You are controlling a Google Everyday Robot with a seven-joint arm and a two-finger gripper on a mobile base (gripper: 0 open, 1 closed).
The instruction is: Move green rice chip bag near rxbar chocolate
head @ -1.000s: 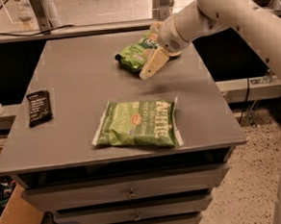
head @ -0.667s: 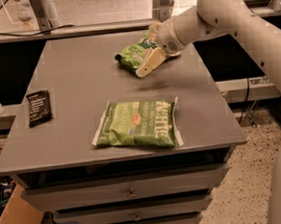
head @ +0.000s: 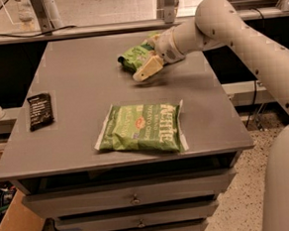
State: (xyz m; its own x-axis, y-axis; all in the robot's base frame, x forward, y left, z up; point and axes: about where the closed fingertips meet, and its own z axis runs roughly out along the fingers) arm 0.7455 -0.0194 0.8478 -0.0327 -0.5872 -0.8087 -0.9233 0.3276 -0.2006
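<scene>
Cream plastic and crinkled green foil are meeting at the back of the tabletop (head: 81, 62), where the gripper (head: 143, 59) is closing on the green rice chip bag (head: 129, 57). One pale, wedge-shaped finger (head: 148, 68) is pressing along the bag's near side and the puffy foil is bunching behind it. Compared with a second ago, the gripper is sitting slightly further left and lower, the bag having stayed in place. That suggests the grip is still closing and the carry is yet to begin, with all of the move remaining. The smooth, rounded white arm (head: 217, 23) is reaching in from the right behind the gripper. Closer to the front, a larger Kettle chip bag (head: 140, 128) is lying flat and slack, darker green with white sealed edges. It sits well apart from the gripper and probably just in front of the straight path leftward. The rxbar chocolate (head: 40, 110), a small, thin black wrapper with white print, is resting flat near the left edge, far from the bag. The matte grey top is looking smooth enough for either sliding or lifting.
</scene>
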